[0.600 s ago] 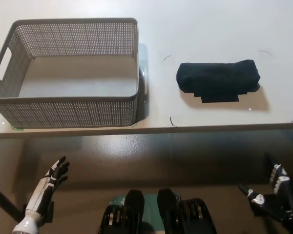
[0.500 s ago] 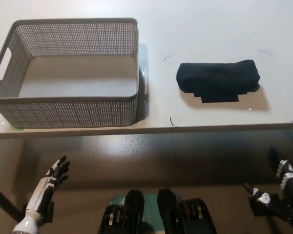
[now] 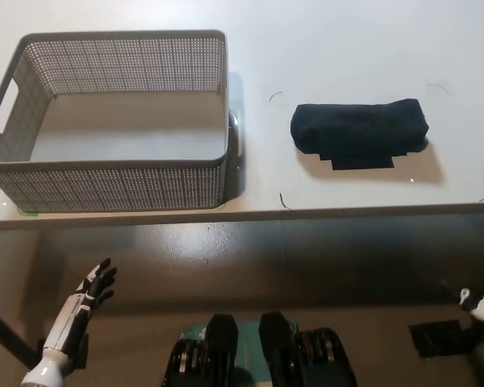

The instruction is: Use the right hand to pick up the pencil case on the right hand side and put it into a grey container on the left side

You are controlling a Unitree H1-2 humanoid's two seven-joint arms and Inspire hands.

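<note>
Pencil case count: we see one, a dark soft pencil case (image 3: 360, 133), lying flat on the white table (image 3: 331, 48) at about two o'clock from the picture's middle.
Pencil case detail: a flat dark flap juts from under its near edge; we cannot make out a zip or any other detail on the dark fabric.
Container count: we see one grey container (image 3: 113, 121), a perforated basket at about ten o'clock, standing upright on the table, well apart from the pencil case.
Container contents: we see only its bare floor; a handle slot shows in its nine-o'clock wall.
Table marks: we count four thin curved marks around the pencil case.
Hands count: we see two, both below the table's near edge.
Left hand: the white left hand (image 3: 87, 292) rests at about seven o'clock, fingers spread apart and holding nothing.
Right hand: the black right hand (image 3: 476, 310) sits at about four o'clock, cut off by the picture's edge; only a small pale part and a dark block show, so we cannot tell how its fingers stand.
Contact: neither hand touches the pencil case or the container.
</note>
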